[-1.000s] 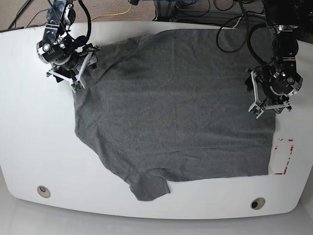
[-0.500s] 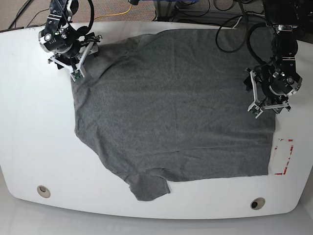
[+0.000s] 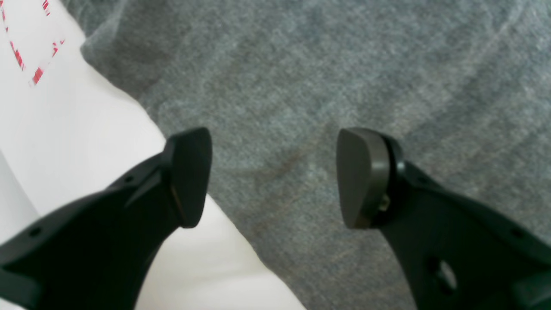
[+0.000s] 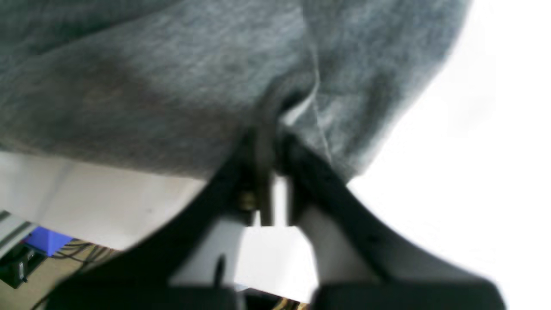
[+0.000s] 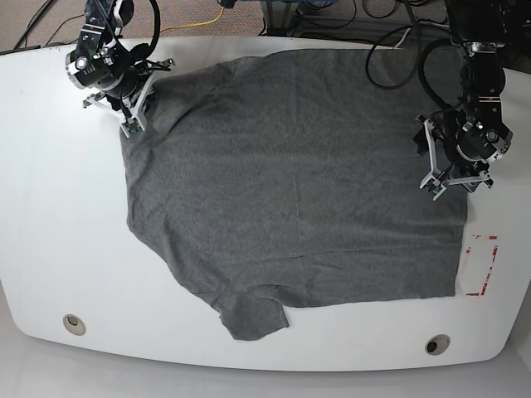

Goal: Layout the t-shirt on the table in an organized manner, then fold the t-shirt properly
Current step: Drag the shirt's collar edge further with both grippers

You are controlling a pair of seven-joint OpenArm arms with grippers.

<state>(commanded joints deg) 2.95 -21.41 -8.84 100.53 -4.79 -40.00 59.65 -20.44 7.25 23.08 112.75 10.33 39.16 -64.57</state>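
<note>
Pincer on the right arm (image 4: 269,172) nearly closed, a pinched fold of the t-shirt (image 5: 299,182) between its tips; the left pincer (image 5: 433,186) gapes wide over the cloth, holding nothing. One grey t-shirt spreads over the bench (image 5: 66,249) (rumpled near the right pincer), its hem short of the near edge, with open white bench at the right arm's side. Two arms, two grommet holes (image 5: 74,324), one red tape outline (image 5: 480,265)

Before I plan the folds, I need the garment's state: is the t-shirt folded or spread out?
Spread out: the t-shirt covers much of the table.
</note>
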